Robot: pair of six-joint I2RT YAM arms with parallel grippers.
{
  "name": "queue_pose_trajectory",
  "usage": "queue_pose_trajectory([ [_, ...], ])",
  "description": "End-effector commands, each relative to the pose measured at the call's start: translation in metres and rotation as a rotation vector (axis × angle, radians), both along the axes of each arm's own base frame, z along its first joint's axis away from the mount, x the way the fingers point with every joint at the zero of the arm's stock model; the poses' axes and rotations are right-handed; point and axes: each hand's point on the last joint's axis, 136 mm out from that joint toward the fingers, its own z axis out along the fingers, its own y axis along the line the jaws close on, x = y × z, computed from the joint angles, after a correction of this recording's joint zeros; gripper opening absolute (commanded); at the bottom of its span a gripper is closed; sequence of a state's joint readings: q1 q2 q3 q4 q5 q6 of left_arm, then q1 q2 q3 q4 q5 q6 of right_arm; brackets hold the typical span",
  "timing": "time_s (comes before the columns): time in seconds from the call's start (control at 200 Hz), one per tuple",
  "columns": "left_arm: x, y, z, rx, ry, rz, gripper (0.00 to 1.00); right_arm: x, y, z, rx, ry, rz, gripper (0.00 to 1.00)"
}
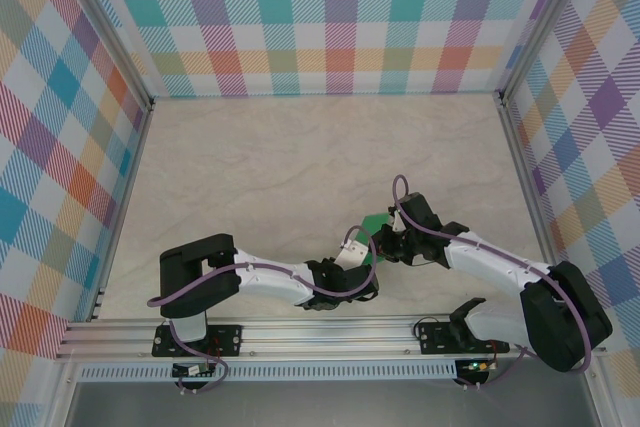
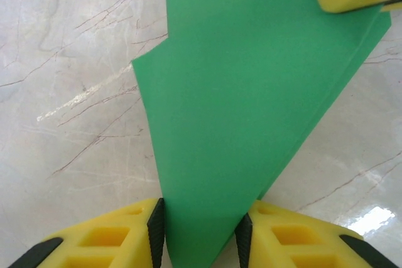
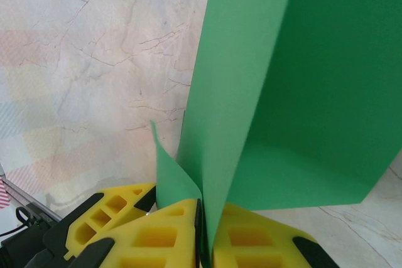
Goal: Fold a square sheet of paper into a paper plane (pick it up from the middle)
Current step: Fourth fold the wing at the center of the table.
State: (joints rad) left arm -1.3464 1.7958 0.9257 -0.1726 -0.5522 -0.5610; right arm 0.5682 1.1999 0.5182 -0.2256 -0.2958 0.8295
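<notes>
Here, folded green paper (image 1: 376, 226) held above the table (image 1: 260, 167) between my arms, long axis running from my left gripper (image 2: 200, 233) to my right gripper (image 3: 204, 233), only the right one pinched on its end, narrowing toward the left one.

- Your sheet of paper (image 2: 251, 111) is thin, matt, plain green, smooth apart from its creases.
- The left hand (image 2: 201, 240) has yellow fingers (image 2: 107, 236) that look like moulded plastic, with black pads on the inner faces.
- The surface (image 1: 280, 157) under you is pale, marble-patterned, smooth and faintly glossy, with fine scratches.
</notes>
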Motion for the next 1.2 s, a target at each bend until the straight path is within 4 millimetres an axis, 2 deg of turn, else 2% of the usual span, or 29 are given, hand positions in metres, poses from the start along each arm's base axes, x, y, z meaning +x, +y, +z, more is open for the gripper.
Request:
queue_pose_trajectory([
  [0.0,0.001,-0.010,0.019,-0.072,-0.035,-0.003,0.35,0.007,0.005,0.010,0.030,-0.017,-0.003,0.12],
  [0.25,0.000,-0.020,0.029,-0.105,-0.042,-0.034,0.37,0.006,0.004,0.008,0.024,-0.015,-0.005,0.12],
  [0.495,0.003,-0.016,0.030,-0.089,-0.054,-0.014,0.41,0.008,0.004,0.010,0.027,-0.019,-0.004,0.12],
  [0.755,0.003,-0.016,0.028,-0.078,-0.055,-0.013,0.27,0.009,0.004,0.010,0.026,-0.020,-0.003,0.13],
  [0.915,0.003,-0.016,0.028,-0.077,-0.055,-0.017,0.25,0.008,0.004,0.010,0.025,-0.017,-0.001,0.13],
  [1.195,0.002,-0.017,0.025,-0.074,-0.043,-0.022,0.14,0.009,0.005,0.011,0.026,-0.017,0.004,0.14],
])
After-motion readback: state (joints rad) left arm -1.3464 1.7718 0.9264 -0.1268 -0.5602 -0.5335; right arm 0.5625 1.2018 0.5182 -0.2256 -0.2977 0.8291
